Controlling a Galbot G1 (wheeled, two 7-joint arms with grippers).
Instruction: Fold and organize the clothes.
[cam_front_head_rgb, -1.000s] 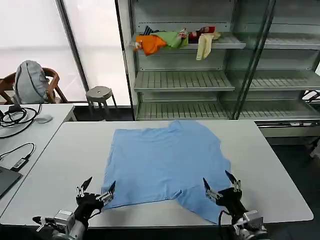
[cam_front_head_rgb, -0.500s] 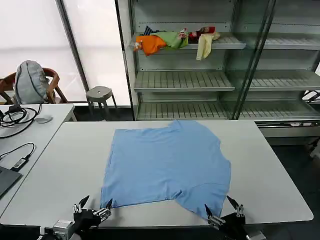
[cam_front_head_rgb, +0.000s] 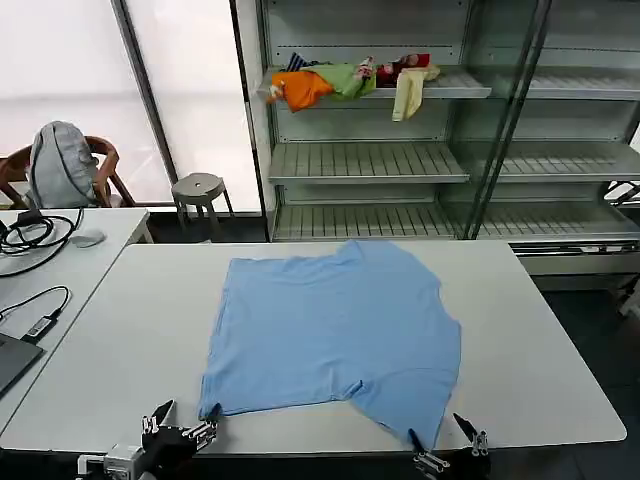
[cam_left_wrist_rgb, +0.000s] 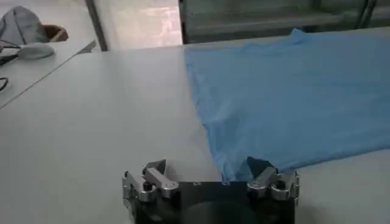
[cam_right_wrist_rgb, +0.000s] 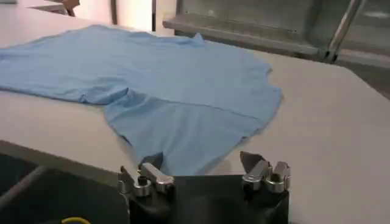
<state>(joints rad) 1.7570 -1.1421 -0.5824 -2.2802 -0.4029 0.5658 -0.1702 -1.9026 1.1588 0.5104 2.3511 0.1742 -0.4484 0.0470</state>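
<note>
The light blue T-shirt (cam_front_head_rgb: 335, 335) lies spread flat on the white table (cam_front_head_rgb: 130, 330), near the table's middle, with one corner draped to the table's front edge on the robot's right. No lettering shows on its upper side. The left gripper (cam_front_head_rgb: 183, 435) sits low at the table's front edge, just beside the T-shirt's near left corner, its fingers spread wide apart and holding nothing. The right gripper (cam_front_head_rgb: 447, 450) sits at the same edge, just in front of the T-shirt's hanging corner, fingers likewise spread wide and empty. Behind the table stands a shelf (cam_front_head_rgb: 370, 160) with a heap of orange, green, red and cream garments (cam_front_head_rgb: 350, 82) on it.
</note>
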